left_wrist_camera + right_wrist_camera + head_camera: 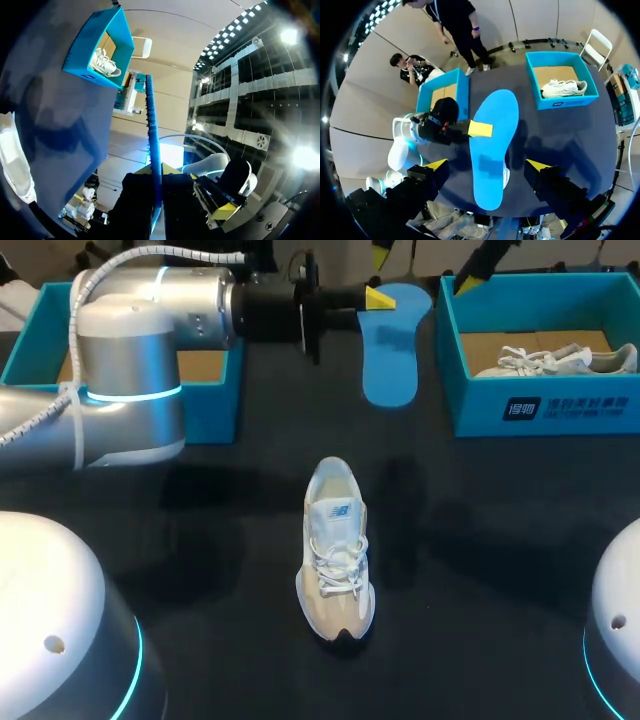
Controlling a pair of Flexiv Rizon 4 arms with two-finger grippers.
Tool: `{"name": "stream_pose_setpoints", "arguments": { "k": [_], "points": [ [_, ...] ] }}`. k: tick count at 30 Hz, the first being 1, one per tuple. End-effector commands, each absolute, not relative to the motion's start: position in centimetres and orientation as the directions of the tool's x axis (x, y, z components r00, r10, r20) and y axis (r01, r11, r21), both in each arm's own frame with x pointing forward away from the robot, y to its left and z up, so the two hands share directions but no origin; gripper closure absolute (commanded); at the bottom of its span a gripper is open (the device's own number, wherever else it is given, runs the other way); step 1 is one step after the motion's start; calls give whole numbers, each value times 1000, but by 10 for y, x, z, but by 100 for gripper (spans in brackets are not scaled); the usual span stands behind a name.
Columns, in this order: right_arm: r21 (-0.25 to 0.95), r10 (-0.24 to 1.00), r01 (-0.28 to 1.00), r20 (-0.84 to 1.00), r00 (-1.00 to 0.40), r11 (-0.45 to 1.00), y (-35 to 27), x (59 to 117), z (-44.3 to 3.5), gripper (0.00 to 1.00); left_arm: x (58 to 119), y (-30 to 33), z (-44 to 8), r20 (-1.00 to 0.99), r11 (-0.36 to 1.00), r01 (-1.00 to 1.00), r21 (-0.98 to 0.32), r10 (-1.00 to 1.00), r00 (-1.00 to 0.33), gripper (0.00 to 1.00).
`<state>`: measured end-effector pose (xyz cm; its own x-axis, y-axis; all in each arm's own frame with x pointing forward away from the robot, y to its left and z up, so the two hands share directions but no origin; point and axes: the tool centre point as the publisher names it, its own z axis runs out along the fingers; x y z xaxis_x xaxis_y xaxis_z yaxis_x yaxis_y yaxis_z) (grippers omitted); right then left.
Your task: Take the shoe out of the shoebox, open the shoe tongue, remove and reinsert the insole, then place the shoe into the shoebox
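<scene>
Over the table's far side, the left arm [130, 350] stretches level across, left gripper [380, 300] pinching the blue insole [392, 350] by one edge, right gripper [487, 165] spread wide above it, shoe [337, 550] lying mid-table.

Even overhead light falls on the dark table [480, 570], the white shoe [336, 550] bright upon it amid soft, faint shadows. Glare flares white in the left wrist view. In the right wrist view the insole [492, 150] shadows the table beneath.

Table [480, 540] w/ shoe [336, 550], left shoebox [210, 405], right shoebox [545, 405].
</scene>
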<state>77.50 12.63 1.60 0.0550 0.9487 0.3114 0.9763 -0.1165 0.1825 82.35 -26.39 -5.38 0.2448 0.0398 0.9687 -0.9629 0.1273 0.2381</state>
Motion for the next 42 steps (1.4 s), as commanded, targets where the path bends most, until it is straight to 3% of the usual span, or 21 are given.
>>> {"name": "stream_pose_setpoints", "arguments": {
  "k": [1,6,22,42],
  "points": [
    [172,967,979,247,65,-110,136,781,16,0,823,-264,-54,969,127,-963,238,38,244,100],
    [195,989,978,136,53,-79,144,779,16,0,823,-264,-54,969,127,-963,238,38,244,100],
    [142,992,986,105,68,-83,146,784,14,0,823,-264,-54,969,127,-963,238,38,244,100],
    [162,991,980,87,106,-119,146,783,14,0,823,-264,-54,969,127,-963,238,38,244,100]
  ]
}}
